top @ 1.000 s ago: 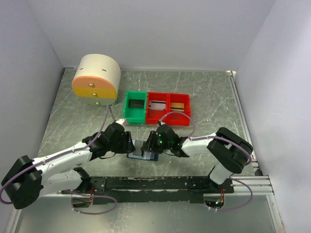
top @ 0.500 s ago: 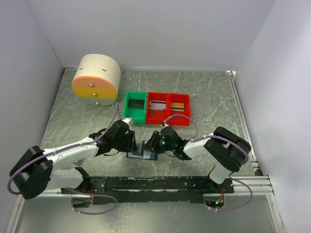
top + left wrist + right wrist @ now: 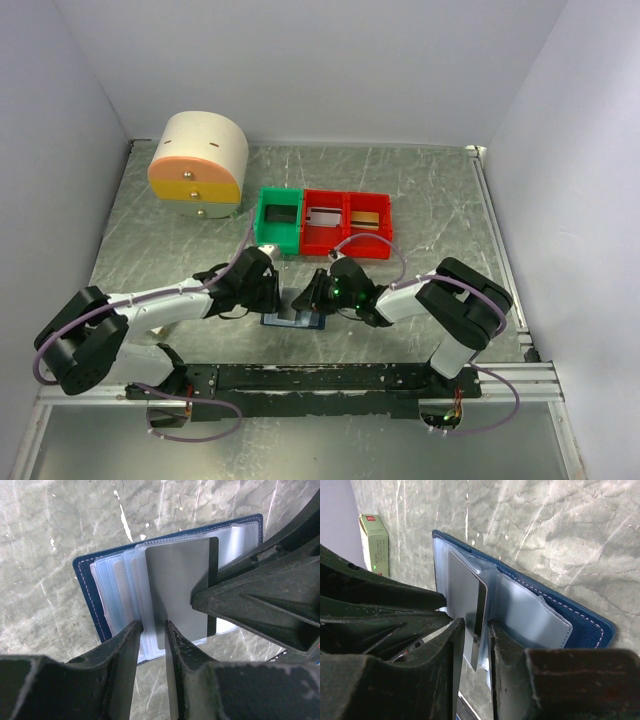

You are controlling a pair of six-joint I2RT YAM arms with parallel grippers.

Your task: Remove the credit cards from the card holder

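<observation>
The card holder [image 3: 82,585] lies open on the table [image 3: 430,200], close to the near edge and directly between the two arms. Its navy cover is flat on the surface and its clear sleeves [image 3: 117,595] fan upward. A grey card [image 3: 175,580] stands up out of the middle sleeves.

The left claw [image 3: 153,640] reaches in from one side. Its fingers are a narrow gap apart, straddling the lower sleeve edge and a corner of the grey card. The right claw [image 3: 476,645] comes in from the opposite side, its fingers close on either side of the card's other edge. For both claws, I cannot tell whether the fingers are pressing on the card or only flanking it.

The table top is grey and marbled, with scuffs. Farther back sit a green bin [image 3: 262,225] holding something dark [image 3: 281,213] and a red double bin [image 3: 320,245]. One half of the red bin holds a pale card [image 3: 322,217] and the other a gold card [image 3: 364,218]. A rounded cream drawer unit [image 3: 200,150] with orange and yellow fronts stands at the back left. Plain white walls [image 3: 300,70] close in three sides, and a black rail [image 3: 330,378] runs along the near edge under the arm bases.
</observation>
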